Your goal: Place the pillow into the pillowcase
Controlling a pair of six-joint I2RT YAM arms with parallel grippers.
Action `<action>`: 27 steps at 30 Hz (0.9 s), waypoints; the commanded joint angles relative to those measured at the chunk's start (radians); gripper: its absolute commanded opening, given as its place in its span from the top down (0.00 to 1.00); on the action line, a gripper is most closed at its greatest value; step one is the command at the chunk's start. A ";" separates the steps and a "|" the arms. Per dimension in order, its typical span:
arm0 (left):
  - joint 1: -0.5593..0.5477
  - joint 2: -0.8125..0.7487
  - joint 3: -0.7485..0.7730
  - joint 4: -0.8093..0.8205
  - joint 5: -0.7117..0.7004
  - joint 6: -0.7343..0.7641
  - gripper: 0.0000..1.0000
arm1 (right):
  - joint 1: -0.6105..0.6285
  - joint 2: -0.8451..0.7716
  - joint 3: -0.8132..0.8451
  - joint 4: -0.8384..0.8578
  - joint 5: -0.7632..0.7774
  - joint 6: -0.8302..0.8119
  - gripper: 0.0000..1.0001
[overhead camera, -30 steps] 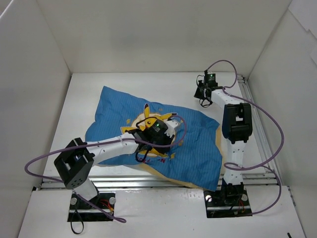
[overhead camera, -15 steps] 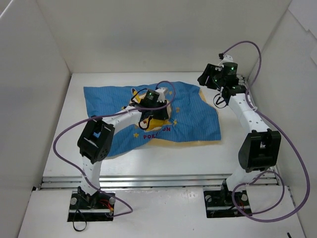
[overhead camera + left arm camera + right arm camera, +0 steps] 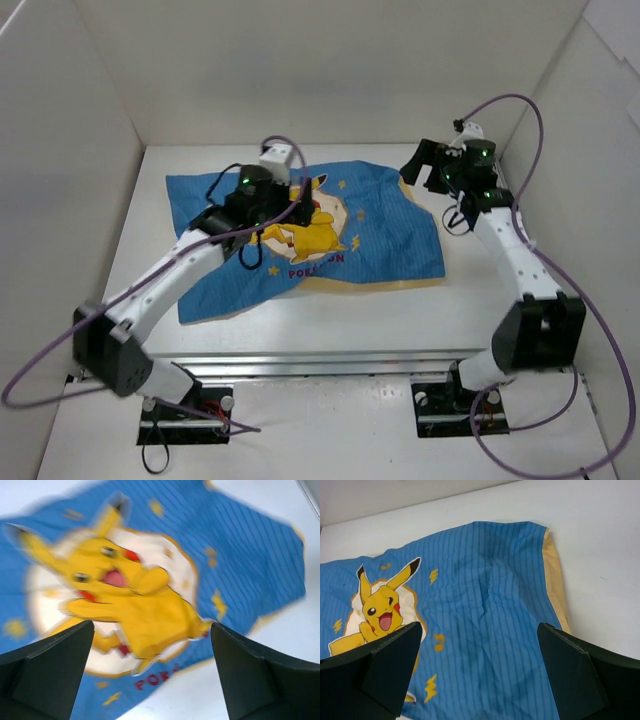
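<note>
**A:** Here's the picture: the pillowcase (image 3: 395, 235) lies spread across the middle of the table (image 3: 320, 335), blue face up, the cartoon in full view.

**B:** And both tools are off it. The left gripper (image 3: 151, 625) hangs over the cartoon with its jaws spread wide and nothing between them. The right gripper (image 3: 479, 627) is the same, wide apart above the case's far right corner, empty.

**A:** So where's the pillow? I can't spot a white quilted one anywhere on the table.

**B:** Nor can I. There's a yellow strip (image 3: 554, 577) along the right edge and another along the near edge — could be the case's plain side, could be piping peeking from the mouth. I can't tell which.

**A:** My read is that the case looks flat rather than filled, so the pillow is probably not inside yet.

**B:** Agreed, as a judgement only. If so, the main job is still to be done — what's left is getting the pillow into the case.
</note>
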 commanded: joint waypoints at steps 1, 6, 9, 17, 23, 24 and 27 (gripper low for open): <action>0.125 -0.206 -0.068 -0.056 -0.331 -0.039 0.00 | 0.011 -0.243 -0.051 0.052 0.089 -0.021 0.02; 0.375 -0.377 -0.252 -0.090 -0.313 -0.173 0.00 | 0.025 -0.425 -0.286 0.091 0.195 0.026 0.02; 0.437 -0.525 -0.460 -0.013 -0.301 -0.179 0.00 | 0.022 -0.462 -0.392 0.103 0.178 0.023 0.02; 0.466 -0.795 -0.786 0.252 -0.149 -0.170 0.00 | 0.060 -0.669 -0.689 0.300 0.103 0.058 0.02; 0.466 -0.795 -0.860 0.301 -0.069 -0.161 0.00 | 0.063 -0.703 -0.725 0.309 0.083 0.075 0.02; 0.466 -0.791 -0.848 0.279 -0.083 -0.153 0.00 | 0.065 -0.702 -0.723 0.307 0.080 0.075 0.02; 0.466 -0.794 -0.843 0.266 -0.092 -0.141 0.00 | 0.065 -0.702 -0.723 0.309 0.075 0.078 0.02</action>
